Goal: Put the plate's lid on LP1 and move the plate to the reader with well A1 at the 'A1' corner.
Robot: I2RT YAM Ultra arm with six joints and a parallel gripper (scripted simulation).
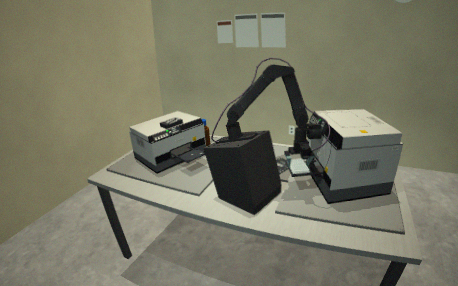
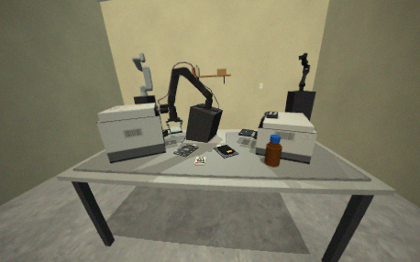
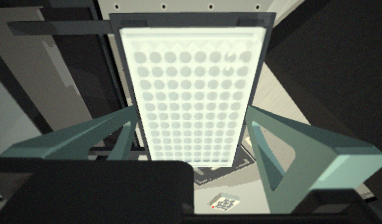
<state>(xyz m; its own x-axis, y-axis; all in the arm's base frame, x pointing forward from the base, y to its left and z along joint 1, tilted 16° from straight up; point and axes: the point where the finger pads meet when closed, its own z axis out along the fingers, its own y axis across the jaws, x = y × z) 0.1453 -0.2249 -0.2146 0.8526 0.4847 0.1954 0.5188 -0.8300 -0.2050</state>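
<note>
The white well plate is on the dark stage at the front of the large reader. Rows of round wells show from above; I cannot tell whether a clear lid covers them. My gripper is open, pointing down, with one finger beside each long side of the plate. The A1 marks and full seating cannot be made out. The smaller dispenser has its dark stage out, with no plate visible on it.
Two dark bench positions lie between the instruments; their names are unreadable. A small white marked block lies near them. The brown bottle with a blue cap stands beside the dispenser. The black arm pedestal stands between the stages.
</note>
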